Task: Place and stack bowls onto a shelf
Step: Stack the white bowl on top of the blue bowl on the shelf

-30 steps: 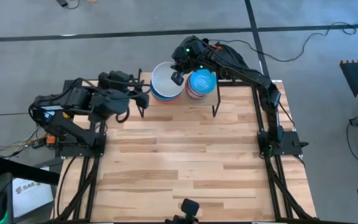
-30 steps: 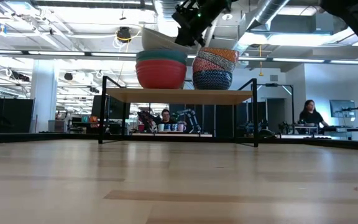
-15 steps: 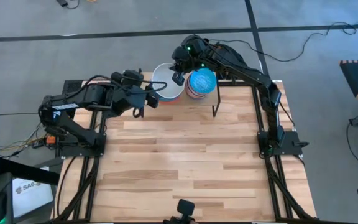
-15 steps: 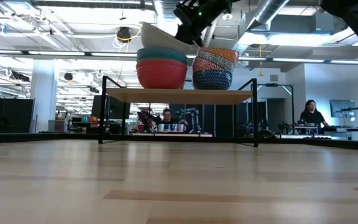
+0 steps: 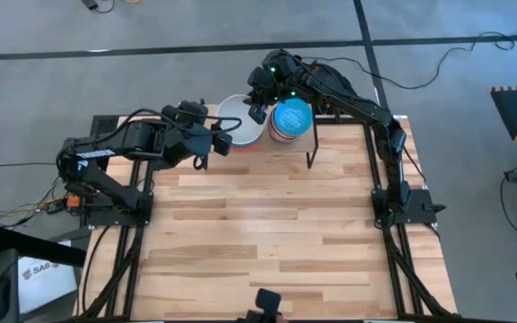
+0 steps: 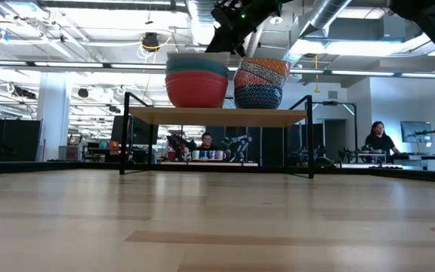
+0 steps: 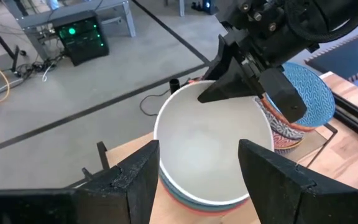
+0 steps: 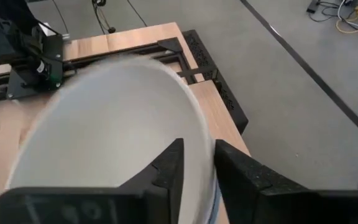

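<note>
At the far edge of the table, the shelf carries two stacks of bowls side by side. The left stack has a red bowl at the bottom, a teal-blue one above it, and a white bowl on top. The right stack is made of patterned bowls, with a blue-and-white patterned bowl uppermost.

No brand, label or writing can be read on the bowls, shelf or arms; a white sheet on the floor by the table's near left corner bears dark letters too small to make out.

The right arm reaches from its base on the table's right side across to the far edge, bent down over the shelf. Its right gripper sits at the white bowl's right rim, between the two stacks; the wrist view shows one finger inside the rim and the other outside, a narrow gap with the rim between them, loosely rather than tightly.

The left arm stretches from the left side toward the shelf. Its left gripper stands half open, just left of the white bowl, holding nothing.

People sit at desks in the room beyond.
</note>
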